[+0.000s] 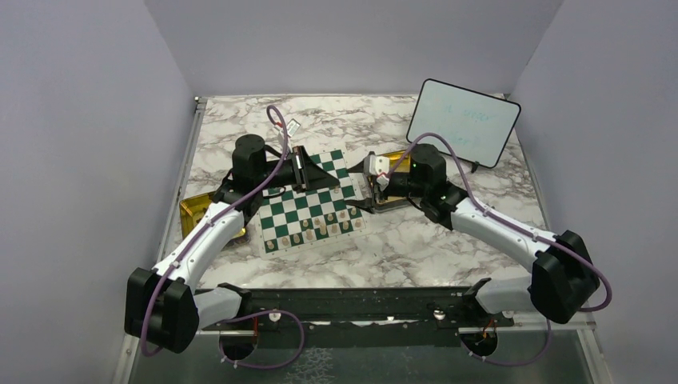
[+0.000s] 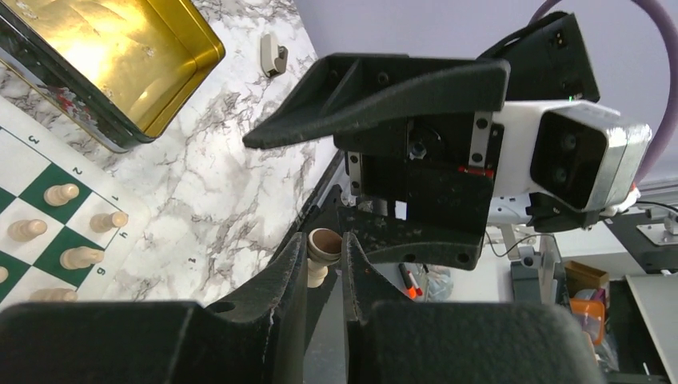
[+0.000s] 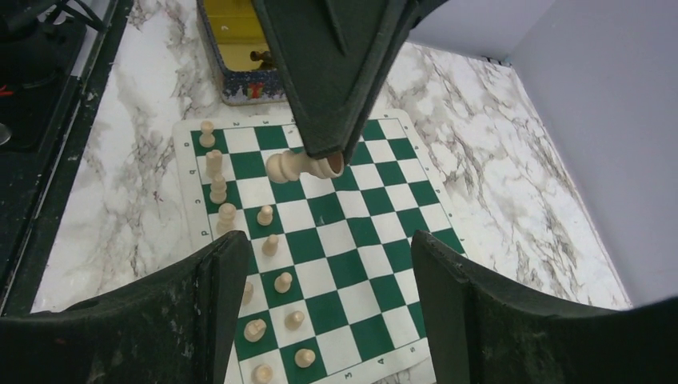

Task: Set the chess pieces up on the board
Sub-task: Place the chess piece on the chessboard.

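Note:
The green-and-white board (image 1: 308,206) lies mid-table. Several cream chess pieces (image 1: 313,229) stand in two rows along its near edge; they also show in the right wrist view (image 3: 265,214). My left gripper (image 1: 301,171) hovers above the far half of the board, shut on one cream chess piece (image 2: 323,245), which lies sideways between the fingertips (image 3: 302,166). My right gripper (image 3: 328,244) is open and empty, with its jaws wide apart. It hangs at the board's right edge (image 1: 364,186), facing the left gripper.
One gold tin (image 1: 196,210) sits left of the board. Another gold tin (image 2: 104,56) sits at its right side, under my right wrist. A framed whiteboard (image 1: 464,122) leans at the back right. A small white part of my left wrist camera shows behind the board.

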Tool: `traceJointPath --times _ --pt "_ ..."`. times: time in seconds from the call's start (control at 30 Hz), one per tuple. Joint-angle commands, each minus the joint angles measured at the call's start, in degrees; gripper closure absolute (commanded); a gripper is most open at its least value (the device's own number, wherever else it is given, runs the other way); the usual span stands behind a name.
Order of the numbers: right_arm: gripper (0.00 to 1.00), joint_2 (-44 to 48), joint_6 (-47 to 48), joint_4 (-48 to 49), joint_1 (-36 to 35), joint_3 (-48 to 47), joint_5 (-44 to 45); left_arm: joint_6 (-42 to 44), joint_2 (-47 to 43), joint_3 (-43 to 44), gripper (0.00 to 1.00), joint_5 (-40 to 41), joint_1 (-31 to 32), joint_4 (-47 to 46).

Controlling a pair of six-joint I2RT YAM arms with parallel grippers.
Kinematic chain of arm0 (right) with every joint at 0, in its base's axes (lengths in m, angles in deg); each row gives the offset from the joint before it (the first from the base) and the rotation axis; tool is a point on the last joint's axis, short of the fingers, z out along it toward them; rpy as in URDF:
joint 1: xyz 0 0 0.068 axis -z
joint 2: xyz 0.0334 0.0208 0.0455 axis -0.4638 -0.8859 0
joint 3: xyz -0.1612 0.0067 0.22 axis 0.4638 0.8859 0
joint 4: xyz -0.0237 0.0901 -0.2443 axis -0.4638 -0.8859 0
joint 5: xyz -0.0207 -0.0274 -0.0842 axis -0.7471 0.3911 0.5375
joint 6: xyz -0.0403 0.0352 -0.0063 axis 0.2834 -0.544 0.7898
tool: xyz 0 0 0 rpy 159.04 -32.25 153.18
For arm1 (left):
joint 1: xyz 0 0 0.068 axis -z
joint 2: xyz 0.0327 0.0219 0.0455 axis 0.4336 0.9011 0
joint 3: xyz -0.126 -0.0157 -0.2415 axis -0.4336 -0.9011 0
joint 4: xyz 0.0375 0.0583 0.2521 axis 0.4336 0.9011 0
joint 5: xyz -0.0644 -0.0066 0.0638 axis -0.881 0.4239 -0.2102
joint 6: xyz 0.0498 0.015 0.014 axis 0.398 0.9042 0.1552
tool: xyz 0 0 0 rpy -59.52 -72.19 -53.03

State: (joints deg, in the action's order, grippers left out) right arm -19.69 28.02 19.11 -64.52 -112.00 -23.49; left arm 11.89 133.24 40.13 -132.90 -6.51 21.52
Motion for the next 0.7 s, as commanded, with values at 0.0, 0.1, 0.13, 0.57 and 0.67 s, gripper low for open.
traceJointPath --times 0.0,0.1,0.13,0.57,0.67 --pt "0.23 1.9 0.3 8.7 -1.3 2.3 -0.7 -2.3 0.0 -0.2 1.00 -0.5 -0.4 -0.5" --pt "0.29 2.4 -1.0 12.5 -1.7 3.8 -0.7 -4.4 0.0 -0.7 1.00 0.2 -0.4 -0.6" --pt "0.30 2.7 -1.5 13.8 -1.8 4.5 -0.2 -4.8 0.1 -0.8 1.00 0.3 -0.4 -0.7" --pt "0.57 7.5 -5.8 29.6 -3.4 12.6 11.4 -31.8 -10.0 -11.5 1.00 21.5 -1.2 -12.7" --pt "0.56 5.1 -1.4 35.3 -6.5 14.1 13.7 -38.7 -12.0 -12.8 1.00 25.7 -1.2 -12.9"
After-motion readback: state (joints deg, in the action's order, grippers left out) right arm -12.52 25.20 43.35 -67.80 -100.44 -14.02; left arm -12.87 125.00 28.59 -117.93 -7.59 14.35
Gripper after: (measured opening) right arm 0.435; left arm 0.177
